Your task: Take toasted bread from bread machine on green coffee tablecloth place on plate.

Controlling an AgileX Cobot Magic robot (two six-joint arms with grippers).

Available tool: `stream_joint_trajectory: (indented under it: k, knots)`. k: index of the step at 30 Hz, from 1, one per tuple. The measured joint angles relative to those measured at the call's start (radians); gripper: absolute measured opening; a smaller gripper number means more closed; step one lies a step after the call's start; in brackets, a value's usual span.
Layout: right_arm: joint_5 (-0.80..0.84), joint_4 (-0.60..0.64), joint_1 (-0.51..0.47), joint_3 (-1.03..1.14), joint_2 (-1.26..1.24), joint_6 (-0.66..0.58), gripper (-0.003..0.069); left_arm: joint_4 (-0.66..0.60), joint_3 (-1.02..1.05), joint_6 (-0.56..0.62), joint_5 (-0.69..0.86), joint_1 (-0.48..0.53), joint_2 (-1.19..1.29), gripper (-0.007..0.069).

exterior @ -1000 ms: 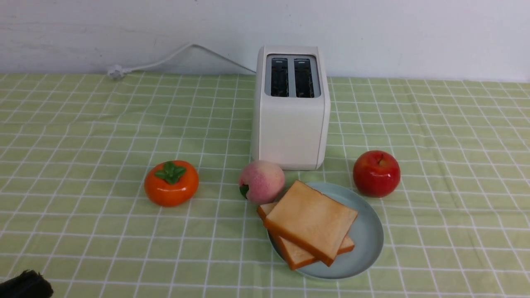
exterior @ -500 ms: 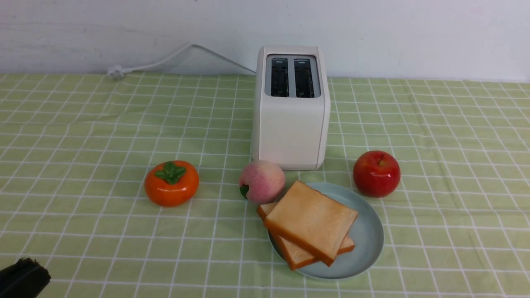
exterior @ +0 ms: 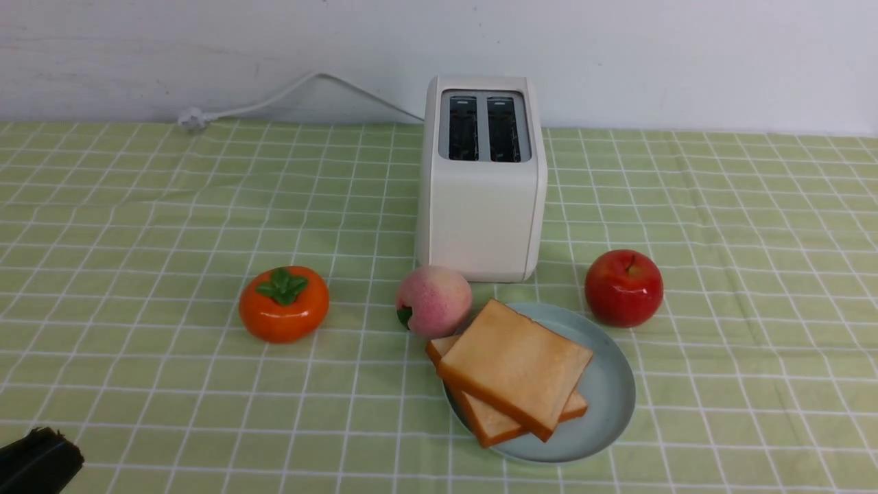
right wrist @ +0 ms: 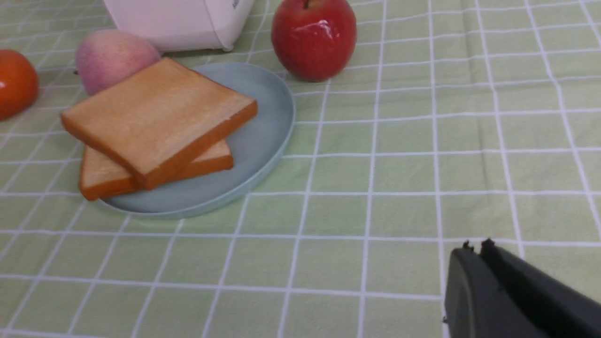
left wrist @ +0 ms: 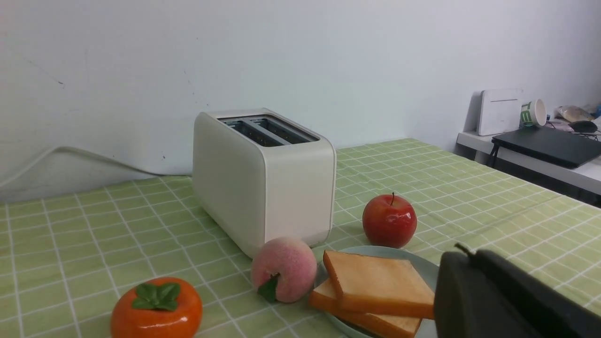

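White bread machine (exterior: 482,180), lettering unreadable

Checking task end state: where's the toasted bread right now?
In the front view, both slices of toasted bread lie stacked on the plate, just in front of the bread machine, between the peach and the red apple.
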Motion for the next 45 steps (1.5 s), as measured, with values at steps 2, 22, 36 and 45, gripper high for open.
stream_joint_trajectory:
  k: [2,22,36,45]
  knots:
    - [-0.063,-0.016,-0.030,0.041,-0.015,0.000,-0.0001,0.000,0.000,0.000,0.000,0.000,0.000,-0.0013]
    - [-0.102,-0.008,-0.107,0.145,-0.107,-0.023,-0.0020,0.002,0.000,0.000,0.001,0.000,0.000,-0.0011]
    - [-0.101,-0.005,-0.107,0.145,-0.107,-0.026,-0.0020,0.002,0.000,0.000,0.001,0.000,0.000,0.0000]
    - [-0.101,-0.005,-0.107,0.145,-0.107,-0.026,-0.0020,0.004,0.000,0.000,0.001,0.000,0.000,0.0005]
